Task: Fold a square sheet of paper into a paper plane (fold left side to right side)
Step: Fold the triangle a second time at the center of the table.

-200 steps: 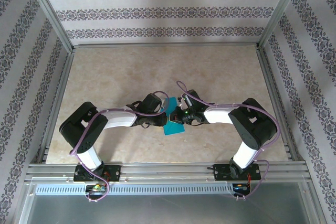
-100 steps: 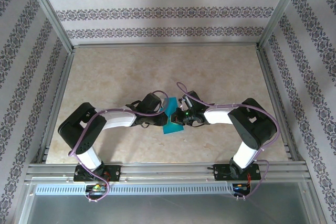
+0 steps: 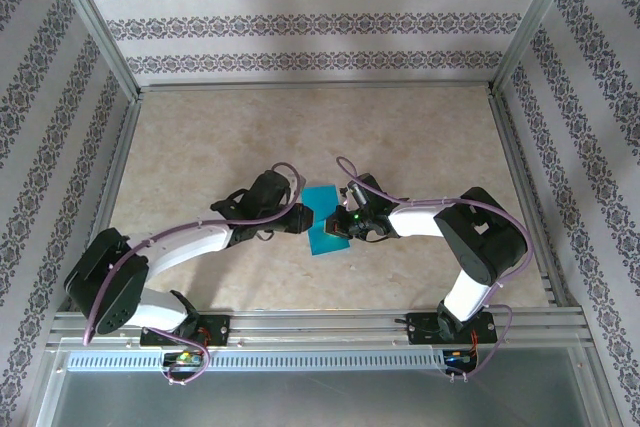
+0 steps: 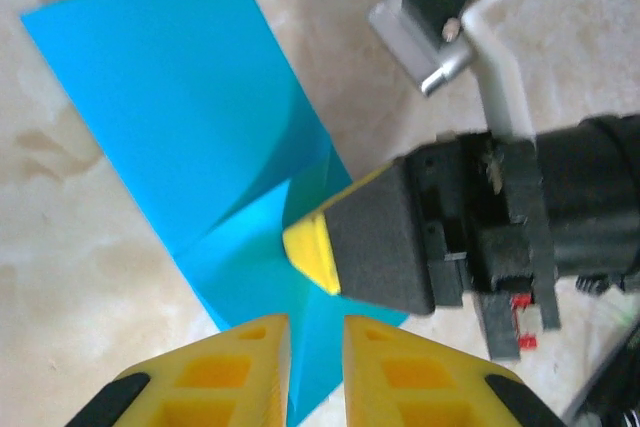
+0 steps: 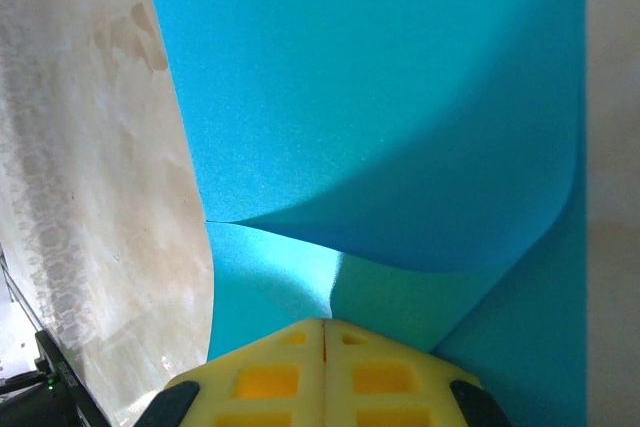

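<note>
A: Pressing its tip on the blue sheet (image 3: 322, 227) in the middle of the table (image 3: 420, 137), the right end effector (image 5: 325, 329) is sitting fully closed, gripping nothing that I can make out.

B: That curling flap is wanting a flat sweep along the crease, I'd say, with the edges matching.

A: The left end effector (image 4: 317, 335) is hanging a crack apart, with nothing in the gap. The left arm (image 3: 190, 242) is stretching in above the table, and the right arm (image 3: 480, 237) is bending in from its elbow.

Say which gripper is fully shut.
The right gripper: fingers meet with no gap, tip on the square sheet of paper. The left gripper shows a gap.
</note>
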Controlling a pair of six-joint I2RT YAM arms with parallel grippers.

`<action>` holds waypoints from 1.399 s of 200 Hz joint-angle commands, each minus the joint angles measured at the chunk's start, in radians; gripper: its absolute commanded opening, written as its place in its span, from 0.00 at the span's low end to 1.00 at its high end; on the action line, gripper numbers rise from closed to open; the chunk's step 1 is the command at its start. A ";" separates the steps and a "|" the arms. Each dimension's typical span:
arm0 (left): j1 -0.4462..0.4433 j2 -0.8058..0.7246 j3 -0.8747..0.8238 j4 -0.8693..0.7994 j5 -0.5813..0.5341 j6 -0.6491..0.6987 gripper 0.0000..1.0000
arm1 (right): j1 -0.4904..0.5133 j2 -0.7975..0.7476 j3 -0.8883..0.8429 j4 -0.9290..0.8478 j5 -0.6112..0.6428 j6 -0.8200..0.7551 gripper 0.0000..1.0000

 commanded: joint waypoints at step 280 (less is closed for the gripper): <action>-0.073 0.276 -0.024 0.127 0.136 -0.152 0.12 | 0.009 0.035 -0.010 -0.050 0.013 -0.042 0.00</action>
